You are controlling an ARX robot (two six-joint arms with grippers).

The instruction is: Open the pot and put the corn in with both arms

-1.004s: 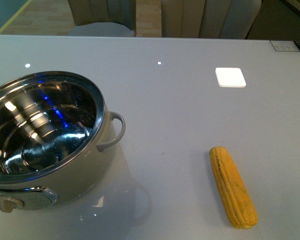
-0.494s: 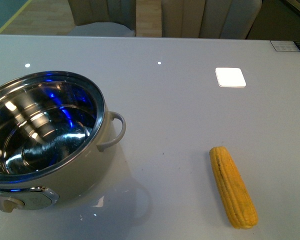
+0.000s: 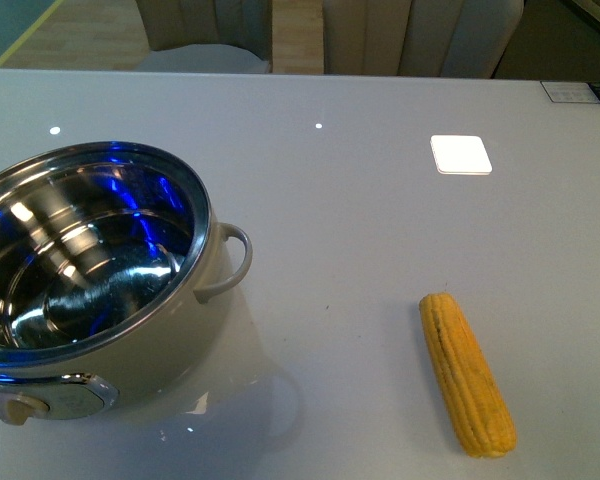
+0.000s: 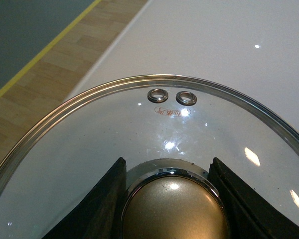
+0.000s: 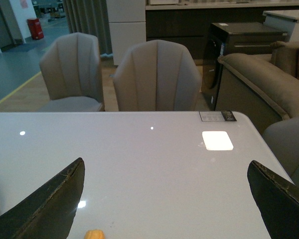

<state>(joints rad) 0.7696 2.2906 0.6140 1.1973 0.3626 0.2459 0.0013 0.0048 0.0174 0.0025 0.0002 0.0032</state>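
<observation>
Steel shines bare inside the pot (image 3: pixel 165 345), which stands uncovered at the near left corner of the table (image 3: pixel 360 230). Its loop handle (image 3: pixel 235 262) points toward the table's middle and its beige control knob (image 3: pixel 18 407) faces the near edge. Blue glints streak the inner wall.

The corn (image 3: pixel 466 375) lies alone toward the near right corner, well apart from the pot. It runs roughly from near edge to far edge with a slight slant.

Your left hand (image 4: pixel 168 160) is clamped on the lid (image 4: pixel 169 124), with a black finger (image 4: pixel 102 204) against each side of the gold knob (image 4: pixel 173 211). The glass, with its steel rim and two small vent eyelets (image 4: pixel 172 95), spreads out beyond. You cannot tell whether the lid rests on the table or hangs above it.

Your right hand (image 5: pixel 165 162) is spread wide and holds nothing. It is over the table, and one end of the corn just shows near one finger.

A white square (image 3: pixel 461 154) sits toward the far right corner, and two grey chairs (image 5: pixel 157 74) stand past the far edge.
</observation>
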